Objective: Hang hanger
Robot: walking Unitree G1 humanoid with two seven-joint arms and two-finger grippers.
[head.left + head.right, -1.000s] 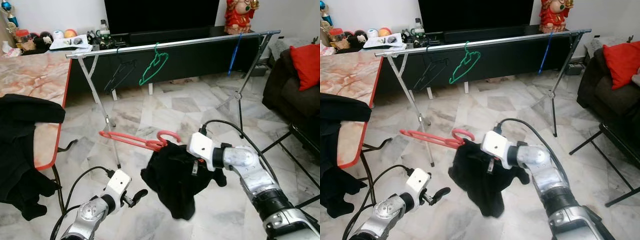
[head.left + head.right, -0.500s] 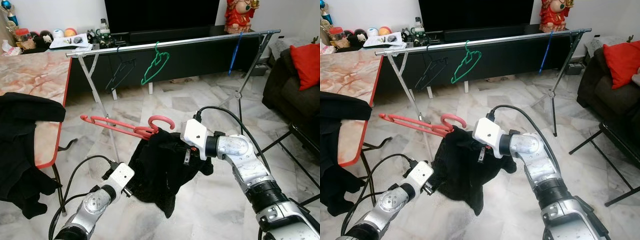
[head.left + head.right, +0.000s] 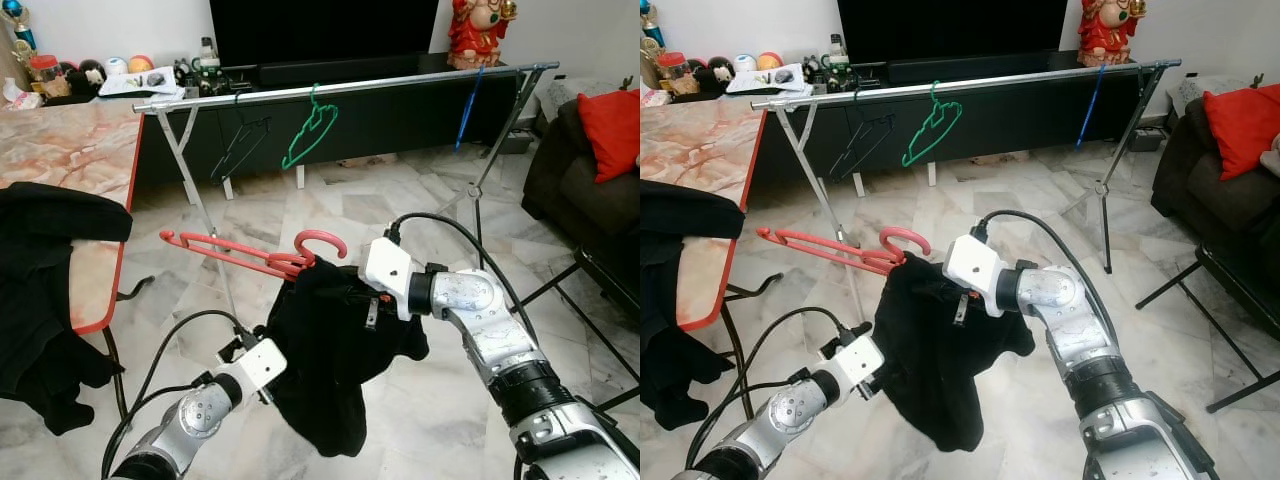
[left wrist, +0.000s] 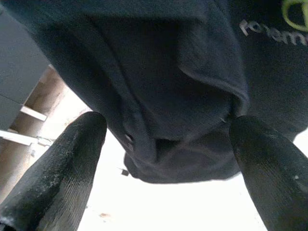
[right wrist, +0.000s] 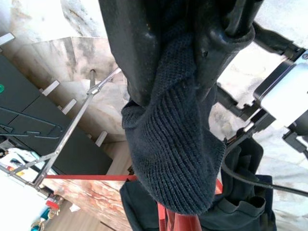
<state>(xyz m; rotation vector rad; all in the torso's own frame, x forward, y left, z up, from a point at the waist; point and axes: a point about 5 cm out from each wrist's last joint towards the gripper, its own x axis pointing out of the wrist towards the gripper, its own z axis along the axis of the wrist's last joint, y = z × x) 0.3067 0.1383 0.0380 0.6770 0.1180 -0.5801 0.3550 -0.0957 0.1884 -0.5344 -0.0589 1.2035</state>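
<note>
A red hanger hangs tilted in mid-air with a black garment draped from its hook end. My right gripper is shut on a fold of this garment just beside the hanger's neck; in the eye views its fingers are buried in the cloth. My left gripper is open at the garment's lower left edge, and the cloth lies just past its fingertips. Behind stands a metal clothes rail carrying a green hanger, a black hanger and a blue hanger.
A marble table with a red edge stands at the left, with black clothing draped over its near corner. A dark sofa with a red cushion is at the right. The rail's crossed legs stand on the marble floor.
My left gripper is at the garment's lower edge. My right gripper carried hanger and garment left and slightly up a second ago and now holds still. The garment hangs longer.
</note>
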